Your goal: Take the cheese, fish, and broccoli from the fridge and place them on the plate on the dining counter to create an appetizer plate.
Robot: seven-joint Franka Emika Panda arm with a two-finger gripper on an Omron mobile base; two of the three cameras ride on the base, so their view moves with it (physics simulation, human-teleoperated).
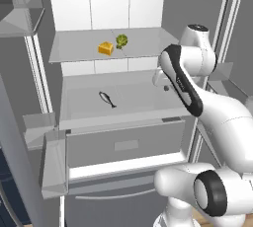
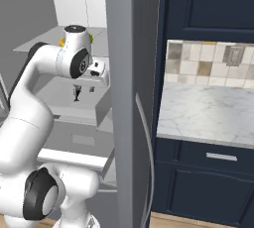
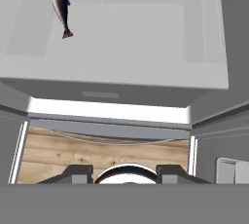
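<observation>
Fish (image 1: 107, 99) flat on the lower glass shelf (image 1: 143, 100) of the open fridge (image 1: 74, 4), alone and well clear of the walls, so probably easy to reach from above. Cheese (image 1: 105, 48) and broccoli (image 1: 121, 40) just beside each other on the upper shelf, untouched. End effector (image 2: 77, 93) hanging over the right part of the lower shelf, well apart from the fish, fingers apart and gripping nothing. Likely next: a shift across toward the fish before descending.
</observation>
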